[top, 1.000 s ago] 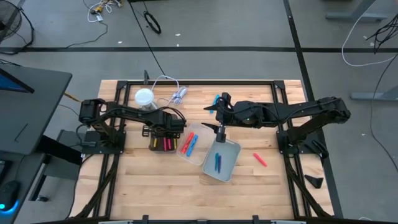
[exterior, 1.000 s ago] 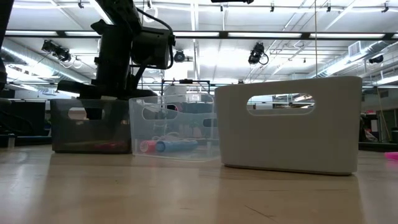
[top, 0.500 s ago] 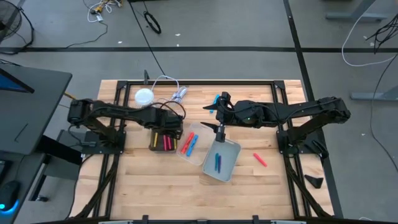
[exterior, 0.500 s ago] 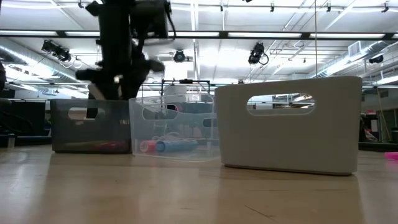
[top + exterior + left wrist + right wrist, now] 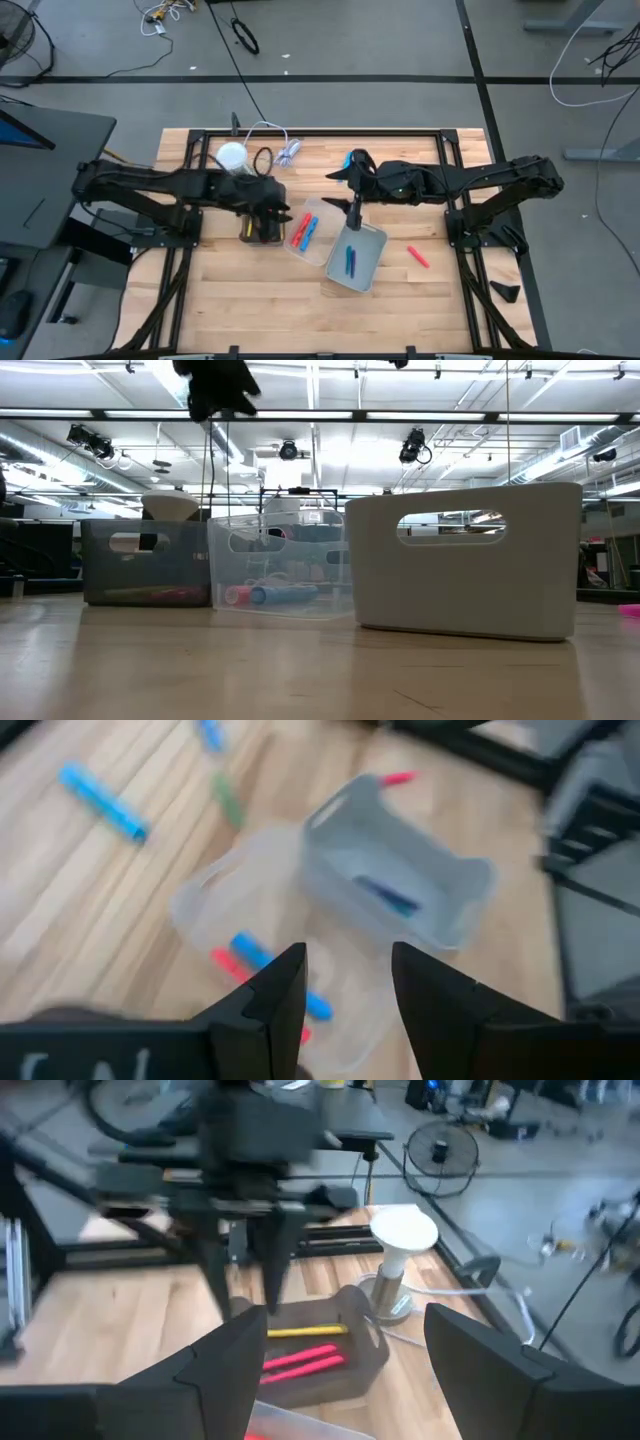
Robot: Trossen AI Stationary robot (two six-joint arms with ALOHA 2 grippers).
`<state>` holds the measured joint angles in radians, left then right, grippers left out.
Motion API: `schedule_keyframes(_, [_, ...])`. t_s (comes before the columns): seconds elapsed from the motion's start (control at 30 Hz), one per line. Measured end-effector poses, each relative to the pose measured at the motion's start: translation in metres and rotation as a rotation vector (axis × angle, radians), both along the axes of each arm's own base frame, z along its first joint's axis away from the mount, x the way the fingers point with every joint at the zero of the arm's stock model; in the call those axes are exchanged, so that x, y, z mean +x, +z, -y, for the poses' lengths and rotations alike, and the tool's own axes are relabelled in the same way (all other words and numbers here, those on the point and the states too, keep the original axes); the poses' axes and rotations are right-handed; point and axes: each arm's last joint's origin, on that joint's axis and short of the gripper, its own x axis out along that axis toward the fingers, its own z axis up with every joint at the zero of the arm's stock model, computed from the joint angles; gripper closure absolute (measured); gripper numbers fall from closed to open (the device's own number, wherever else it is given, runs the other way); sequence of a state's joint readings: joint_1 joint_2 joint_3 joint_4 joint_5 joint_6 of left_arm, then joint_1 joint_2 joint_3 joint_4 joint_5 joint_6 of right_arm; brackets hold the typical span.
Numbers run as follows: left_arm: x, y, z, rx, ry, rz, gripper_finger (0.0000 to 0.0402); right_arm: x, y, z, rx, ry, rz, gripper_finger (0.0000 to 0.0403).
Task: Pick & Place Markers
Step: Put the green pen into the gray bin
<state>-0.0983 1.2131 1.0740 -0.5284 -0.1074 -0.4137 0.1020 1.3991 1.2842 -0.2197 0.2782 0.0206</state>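
My left gripper (image 5: 268,212) is open and empty, high above the dark bin (image 5: 258,230); it shows at the top of the low view (image 5: 215,388). The dark bin holds yellow and red markers (image 5: 305,1345). My right gripper (image 5: 352,210) is open and empty above the far end of the white bin (image 5: 355,258), which holds blue markers (image 5: 349,262). The clear bin (image 5: 305,232) holds red and blue markers (image 5: 262,970). A red marker (image 5: 417,256) lies on the table right of the white bin. A blue marker (image 5: 347,158) lies at the far side.
A white round-topped lamp (image 5: 232,155) and a white cable bundle (image 5: 287,152) stand at the far left. In the left wrist view, blue (image 5: 100,800) and green (image 5: 228,800) markers lie loose on the table. A black frame (image 5: 300,133) rims the table.
My left gripper has risen from down at the dark bin to high above it, and the left elbow has moved left. The lamp behind the dark bin now shows in the low view. My right gripper has kept still.
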Motion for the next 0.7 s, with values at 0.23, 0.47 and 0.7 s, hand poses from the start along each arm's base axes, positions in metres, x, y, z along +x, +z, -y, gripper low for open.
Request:
schedule_keyframes(0.23, [-0.028, 0.026, 0.014, 0.184, -0.228, 0.118, 0.0248, 0.001, 0.001, 0.005, 0.166, -0.074, 0.042, 0.0128])
schedule_keyframes(0.47, [-0.051, 0.041, 0.017, 0.257, -0.314, 0.191, 0.0248, 0.002, 0.003, 0.003, 0.254, -0.077, 0.081, 0.0128])
schedule_keyframes(0.7, [-0.084, 0.045, 0.017, 0.267, -0.322, 0.346, 0.0248, 0.002, 0.004, 0.002, 0.327, -0.094, 0.106, 0.0128])
